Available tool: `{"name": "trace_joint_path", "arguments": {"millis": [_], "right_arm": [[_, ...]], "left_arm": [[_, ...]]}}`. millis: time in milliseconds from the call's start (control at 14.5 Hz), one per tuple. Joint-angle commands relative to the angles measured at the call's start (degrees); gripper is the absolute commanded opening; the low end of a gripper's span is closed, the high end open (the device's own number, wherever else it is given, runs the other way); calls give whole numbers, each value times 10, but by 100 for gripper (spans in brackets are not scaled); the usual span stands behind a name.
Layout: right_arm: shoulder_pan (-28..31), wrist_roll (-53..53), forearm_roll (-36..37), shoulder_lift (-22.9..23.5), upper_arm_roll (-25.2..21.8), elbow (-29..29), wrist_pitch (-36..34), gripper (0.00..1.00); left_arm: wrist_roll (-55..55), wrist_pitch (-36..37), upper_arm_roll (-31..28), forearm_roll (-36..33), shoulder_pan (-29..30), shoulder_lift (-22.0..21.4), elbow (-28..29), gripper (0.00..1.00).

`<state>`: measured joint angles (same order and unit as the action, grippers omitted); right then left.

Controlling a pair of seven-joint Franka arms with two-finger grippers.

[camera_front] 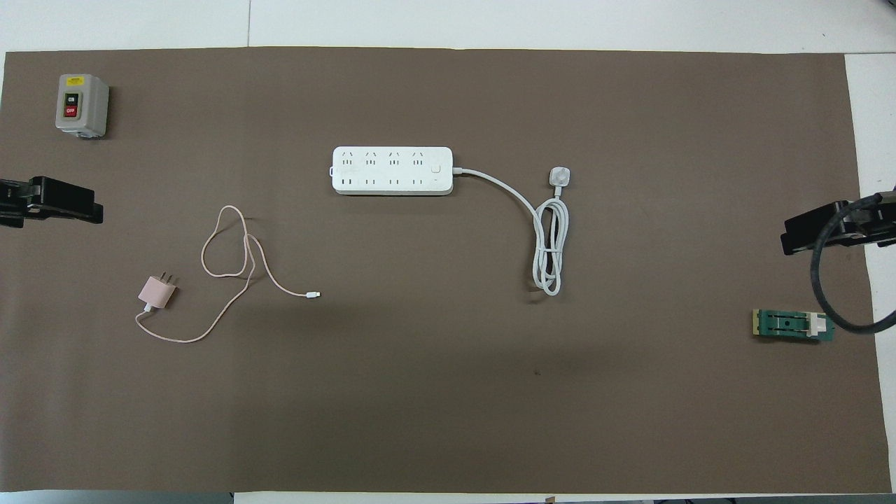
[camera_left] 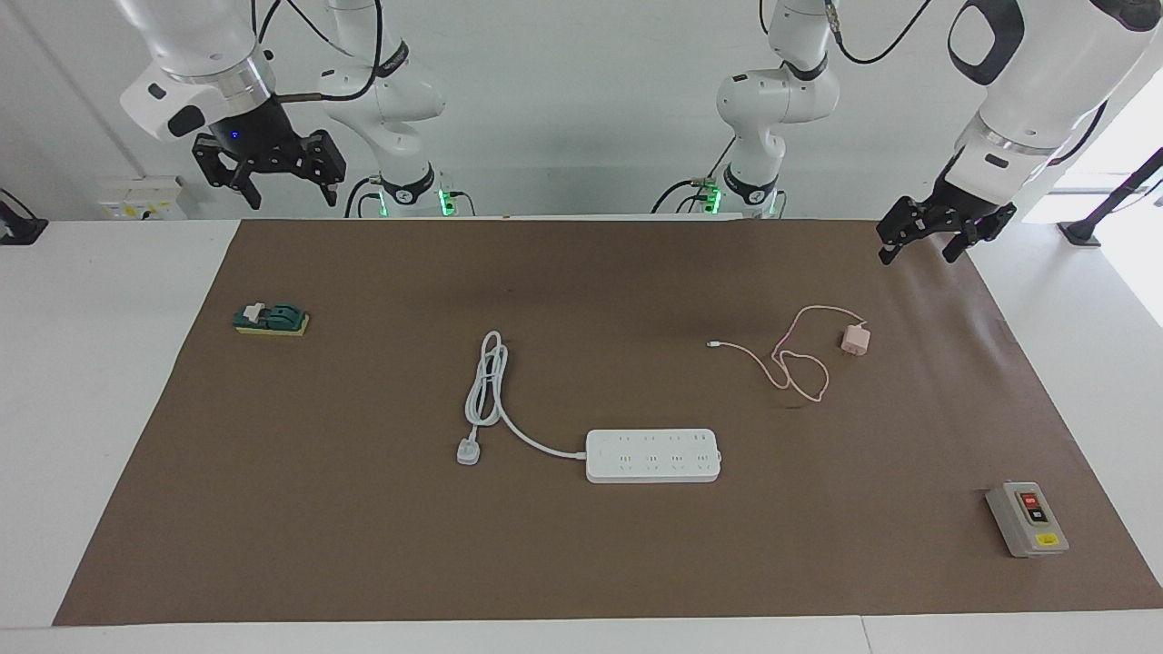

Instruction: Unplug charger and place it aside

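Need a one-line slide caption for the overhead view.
Pink charger lies unplugged on the brown mat, apart from the white power strip; both arms wait at the table ends.

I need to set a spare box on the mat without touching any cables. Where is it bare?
Bare: the robots' edge, nearer than the charger and green part; the stretch between switch box and power strip. Crowded: around the pink cable and coiled white cord.

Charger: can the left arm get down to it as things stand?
Probably yes. The charger lies unplugged on the mat toward the left arm's end, apart from the power strip, with only its own cable looped beside it. The left tool hangs open above the mat's edge nearby.
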<state>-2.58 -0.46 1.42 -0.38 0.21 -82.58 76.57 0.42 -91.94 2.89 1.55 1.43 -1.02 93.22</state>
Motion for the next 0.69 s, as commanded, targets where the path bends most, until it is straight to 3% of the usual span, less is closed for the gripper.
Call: {"name": "trace_joint_path", "arguments": {"millis": [0,619], "right_arm": [[11,7,3,-8,8,-12,10,100],[11,6,3,-8,8,-11,9,100]], "left_arm": [[8,31,-6,-8,-6,8,-17,100],[8,36,-5,-9,-7,8,-16,100]]}}
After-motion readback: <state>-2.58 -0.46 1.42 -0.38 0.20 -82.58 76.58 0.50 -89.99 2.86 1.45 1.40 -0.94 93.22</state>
